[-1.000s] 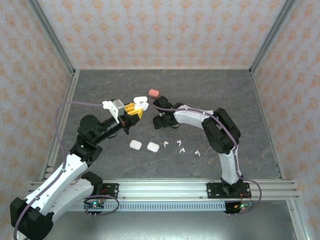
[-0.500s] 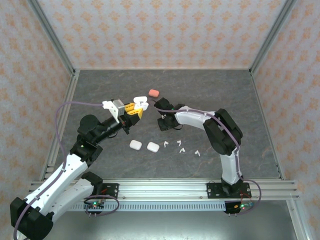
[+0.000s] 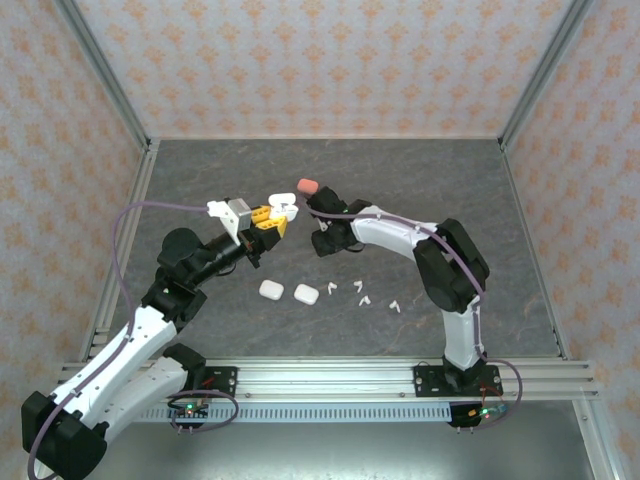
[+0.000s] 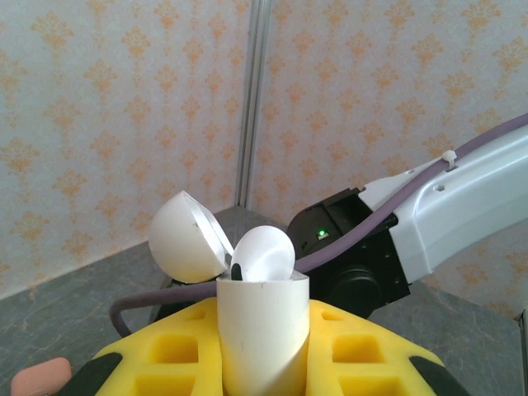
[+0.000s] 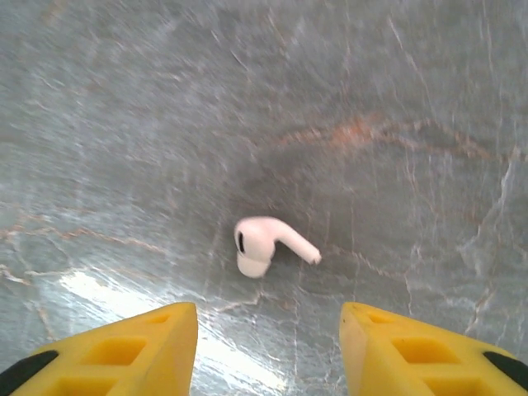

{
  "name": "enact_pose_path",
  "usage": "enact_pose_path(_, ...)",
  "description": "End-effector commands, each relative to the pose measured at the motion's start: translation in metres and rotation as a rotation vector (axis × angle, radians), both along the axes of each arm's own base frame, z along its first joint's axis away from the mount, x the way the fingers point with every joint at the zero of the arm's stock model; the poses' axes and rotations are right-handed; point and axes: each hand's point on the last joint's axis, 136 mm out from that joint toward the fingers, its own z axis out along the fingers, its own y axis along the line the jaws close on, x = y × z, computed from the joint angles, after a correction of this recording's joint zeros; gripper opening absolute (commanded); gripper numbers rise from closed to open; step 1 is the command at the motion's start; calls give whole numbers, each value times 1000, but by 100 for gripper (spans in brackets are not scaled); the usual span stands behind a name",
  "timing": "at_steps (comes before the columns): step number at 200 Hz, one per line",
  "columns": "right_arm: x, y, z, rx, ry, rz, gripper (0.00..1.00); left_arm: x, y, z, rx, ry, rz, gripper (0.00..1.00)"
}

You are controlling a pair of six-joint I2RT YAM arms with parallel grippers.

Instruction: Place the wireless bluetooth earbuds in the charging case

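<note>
Left gripper (image 3: 271, 219) clamps an open white case (image 4: 261, 326) above the mid-tabletop (image 5: 396, 124). Right gripper (image 5: 268, 330) gapes over a white earbud (image 5: 262, 243) lying there.

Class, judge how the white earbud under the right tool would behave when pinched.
The earbud looks glossy and rounded, so it may slip from the right tool. Its thin stem suggests it could pivot when nudged. Tiny plastic, so probably light and stiff.
</note>
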Motion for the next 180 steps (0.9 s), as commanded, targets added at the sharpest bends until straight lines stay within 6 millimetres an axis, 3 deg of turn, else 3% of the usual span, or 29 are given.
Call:
enact_pose_path(1,4,9,-4,-8,16,92,49,-4,-1,15,-11,-44,-1,0)
enact_pose_path(72,18,23,-24,-8,50,147,48,-7,2,17,-9,-52,4,0)
enact_pose_path(131,0,12,-39,-40,132,149,45,-7,3,16,-7,-51,10,0)
enact_pose_path(180,-9,4,-38,-53,145,143,42,-5,2,15,-8,-46,8,0)
